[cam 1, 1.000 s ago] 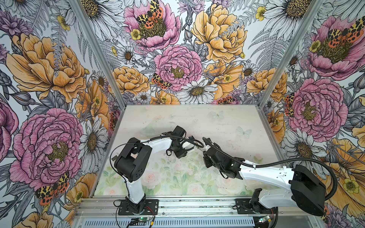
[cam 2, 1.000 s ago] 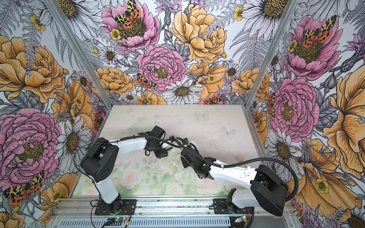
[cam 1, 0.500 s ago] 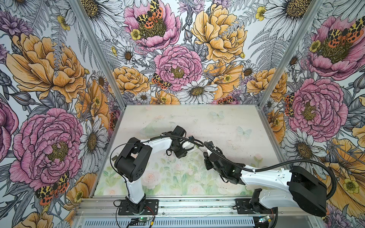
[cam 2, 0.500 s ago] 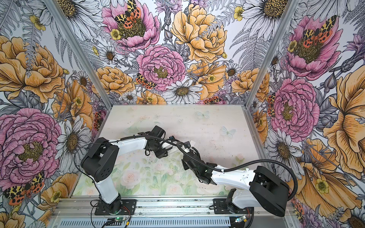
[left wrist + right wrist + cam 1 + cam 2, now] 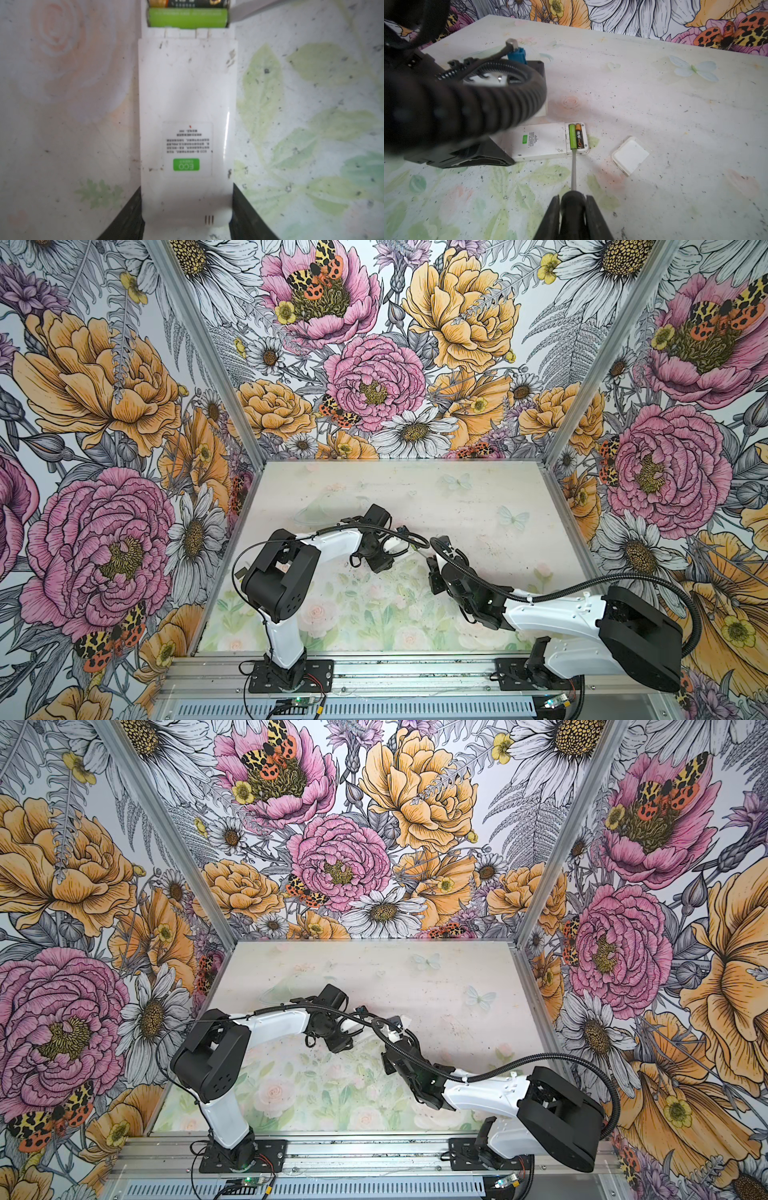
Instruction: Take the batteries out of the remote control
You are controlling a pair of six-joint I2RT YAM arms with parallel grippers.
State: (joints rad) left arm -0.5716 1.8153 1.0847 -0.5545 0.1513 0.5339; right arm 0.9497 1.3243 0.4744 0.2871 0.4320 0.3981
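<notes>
The white remote control (image 5: 542,141) lies back up on the table with its battery bay uncovered. Two batteries sit side by side in the bay, a lime green one (image 5: 572,138) and a black gold-ended one (image 5: 579,138). My left gripper (image 5: 187,189) is shut on the remote's far end, one finger on each long side. My right gripper (image 5: 574,205) is shut on a screwdriver's black handle. The grey shaft (image 5: 573,170) reaches to the near end of the green battery (image 5: 187,17). In both top views the grippers (image 5: 399,545) (image 5: 392,1048) meet mid-table.
The white battery cover (image 5: 630,156) lies loose on the table just beside the remote's open end. The left arm's corrugated black cable (image 5: 483,104) loops over the remote. Floral walls (image 5: 374,385) close in the back and both sides.
The right arm has shifted only slightly, dipping and coming back, with the screwdriver staying by the remote's open end. The left arm has not moved. Both grips are the same.
</notes>
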